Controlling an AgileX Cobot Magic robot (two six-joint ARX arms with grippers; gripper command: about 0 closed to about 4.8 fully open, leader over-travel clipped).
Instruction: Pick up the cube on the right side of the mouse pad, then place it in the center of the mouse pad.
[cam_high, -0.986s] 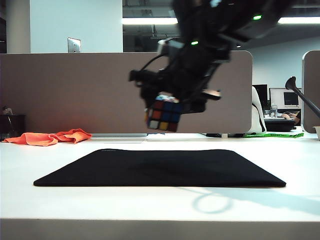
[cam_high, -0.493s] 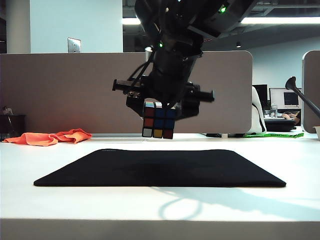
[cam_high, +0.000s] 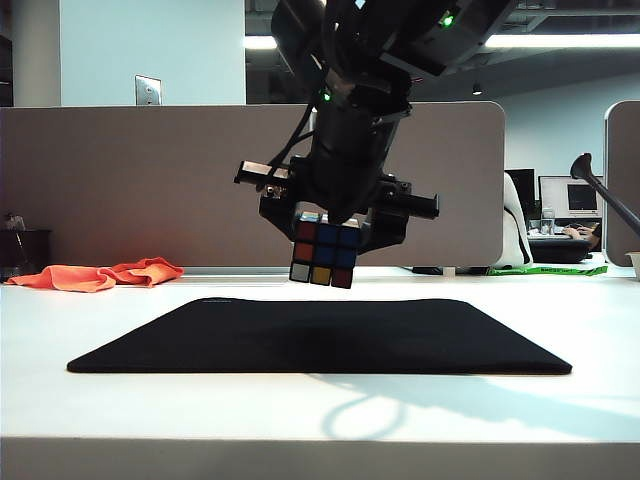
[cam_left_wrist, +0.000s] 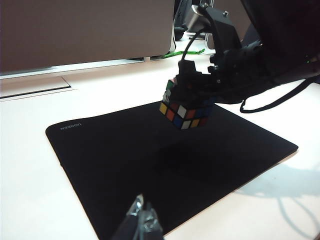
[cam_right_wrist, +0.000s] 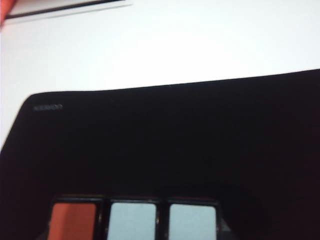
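Mouse pad: the mouse pad (cam_high: 320, 336) is lying flat and black on the white table (cam_high: 320, 410); everything below is placed relative to it.
Partition: a grey-brown divider (cam_high: 120, 180) is standing behind the mouse pad, well apart from it.
Right arm: the right arm is reaching down over the mouse pad's middle, with the right gripper (cam_high: 330, 232) pointing down above it.
Orange cloth: an orange-red cloth (cam_high: 98, 274) is lying beyond the mouse pad's far left corner, clear of the work.
Cube: the cube (cam_high: 324, 250) is hanging in the air above the mouse pad, near its centre, slightly tilted and not touching it; the left wrist view shows its shadow falling on the mat just below.
Right claw: it is clamping the cube from both sides.
Left claw: the left gripper (cam_left_wrist: 142, 223) is held up near the mouse pad's near edge, well apart from the cube; its fingers appear pressed together with nothing between them.
Step in hand: carrying is giving way to placing, by my reading.
Next move: it is calling for a straight descent until the cube is resting on the mouse pad, then parting the fingers.
In the way: nothing is lying on the mouse pad beneath the cube.
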